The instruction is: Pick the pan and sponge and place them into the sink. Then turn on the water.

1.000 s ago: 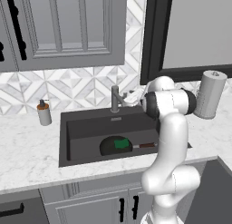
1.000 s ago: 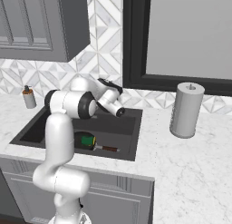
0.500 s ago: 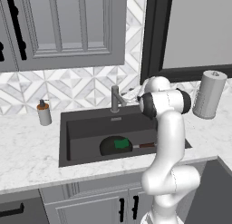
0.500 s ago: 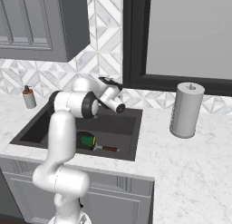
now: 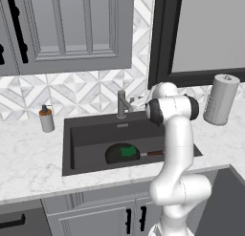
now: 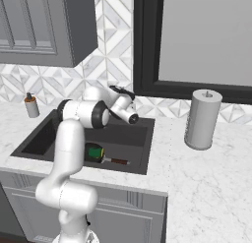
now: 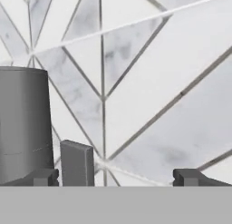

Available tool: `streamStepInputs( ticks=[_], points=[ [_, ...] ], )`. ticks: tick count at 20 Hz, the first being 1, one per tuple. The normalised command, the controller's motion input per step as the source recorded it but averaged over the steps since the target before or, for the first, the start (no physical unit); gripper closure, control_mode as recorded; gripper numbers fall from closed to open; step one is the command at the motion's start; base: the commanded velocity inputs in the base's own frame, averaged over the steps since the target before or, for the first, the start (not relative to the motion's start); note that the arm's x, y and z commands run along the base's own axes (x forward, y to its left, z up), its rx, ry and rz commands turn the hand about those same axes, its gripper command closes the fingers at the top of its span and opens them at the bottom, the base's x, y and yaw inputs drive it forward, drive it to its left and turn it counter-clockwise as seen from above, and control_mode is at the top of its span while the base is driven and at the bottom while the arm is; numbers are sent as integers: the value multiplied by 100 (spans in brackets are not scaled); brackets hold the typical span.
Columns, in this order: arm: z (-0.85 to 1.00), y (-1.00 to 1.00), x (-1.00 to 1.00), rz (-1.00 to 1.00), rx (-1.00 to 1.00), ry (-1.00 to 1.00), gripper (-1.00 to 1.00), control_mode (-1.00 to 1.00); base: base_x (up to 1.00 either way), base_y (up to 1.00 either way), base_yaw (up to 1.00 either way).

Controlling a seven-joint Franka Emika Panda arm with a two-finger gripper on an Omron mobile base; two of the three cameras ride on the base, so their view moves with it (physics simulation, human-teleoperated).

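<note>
While the round black frying pan [image 5: 116, 154] and the small green-topped sponge [image 5: 128, 151] on it are already lying in the matte black sink [image 5: 91, 134], the empty, wide-open gripper [image 7: 115, 177] is hovering just beside the grey metal faucet [image 5: 122, 104]; no water is running yet.

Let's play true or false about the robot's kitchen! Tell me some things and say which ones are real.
1. The round black frying pan lies inside the matte black sink. True.
2. The small green-topped sponge sits on the marble counter. False: it rests on the pan, in the sink.
3. Blue water pours from the grey metal faucet. False: no stream shows.
4. The gripper is open, beside the faucet. True.
5. A grey paper towel roll stands right of the sink. True.
</note>
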Motion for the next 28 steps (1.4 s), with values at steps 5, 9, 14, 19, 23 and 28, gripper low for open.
streamStepInputs(
  ticks=[5, 9, 14, 19, 23, 28],
  points=[
    [-5, 0, 11, 0, 5, 0, -100, -100, 0, 0, 0],
    [0, 0, 13, 0, 6, 0, -100, -100, 0, 0, 0],
    [-4, 0, 9, 0, 4, 0, -100, -100, 0, 0, 0],
    [0, 2, 7, 0, 4, 0, -100, -100, 0, 0, 0],
    [0, 8, 0, 0, 3, -1, -100, -100, 0, 0, 0],
    [4, 0, -8, 0, 3, 0, -100, -100, 0, 0, 0]
  ],
)
